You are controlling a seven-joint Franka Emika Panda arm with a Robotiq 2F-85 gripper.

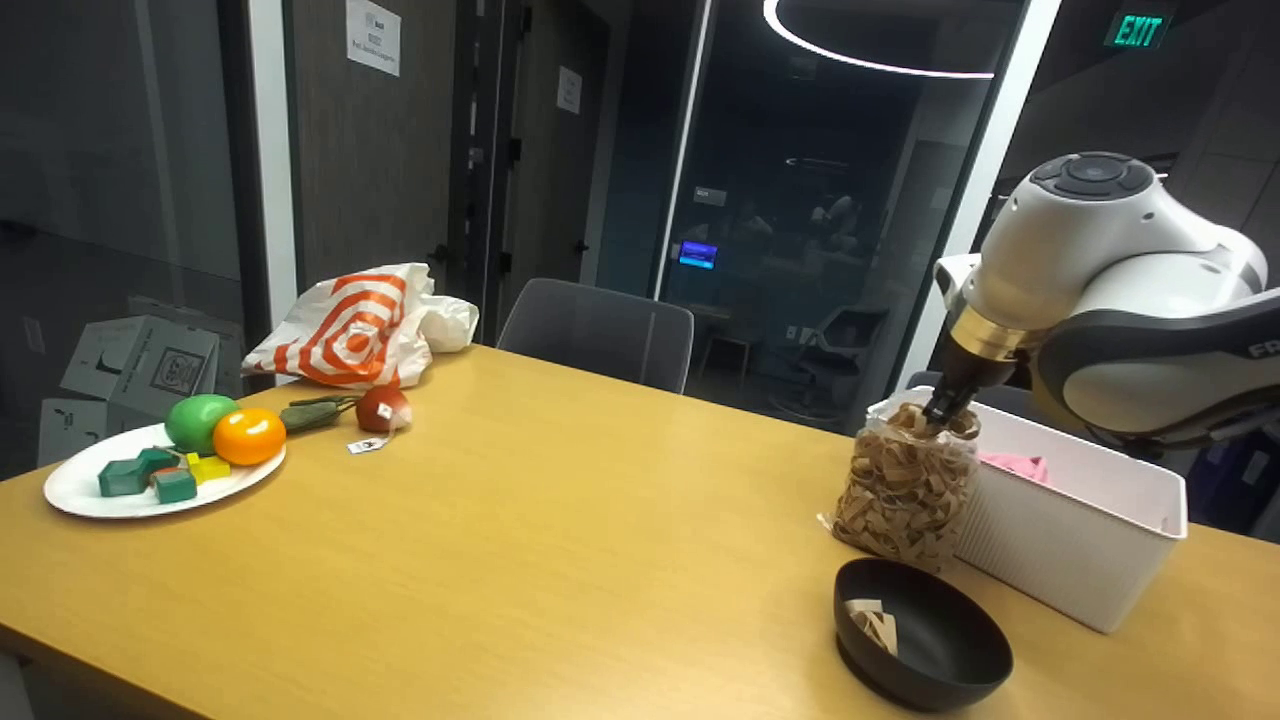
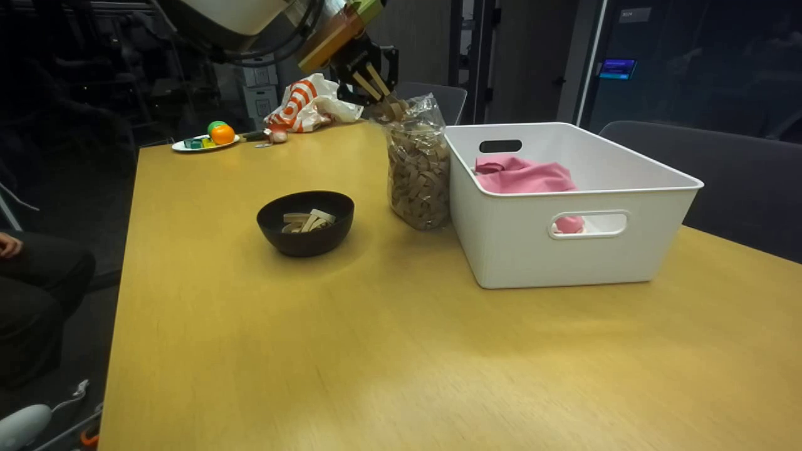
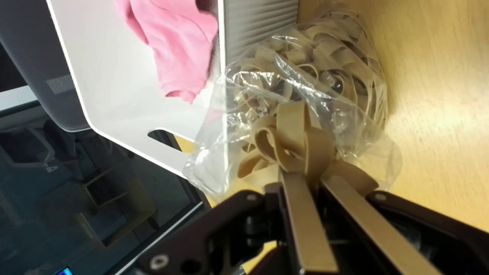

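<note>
The claw (image 3: pixel 311 178) was closed on tan bands (image 3: pixel 292 124) at the mouth of the bag (image 2: pixel 418 178). The bag stood on the counter (image 2: pixel 376 351), just beside the bin (image 2: pixel 576 260), which contained cloth (image 2: pixel 526 177). The bowl (image 2: pixel 305 243), containing similar bands (image 2: pixel 310 220), sat near the bag.

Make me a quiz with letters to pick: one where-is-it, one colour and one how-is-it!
1. Where is the pink cloth?
A on the plate
B in the white bin
C on the chair

2. What colour is the bowl?
A red
B white
C black

3. How is the tool?
A shut
B wide open
C out of view

Right letters:
1 B, every view shows it inside the white bin.
2 C, its black wall shows in both exterior views.
3 A, it pinches tan bands in the wrist view.
</note>
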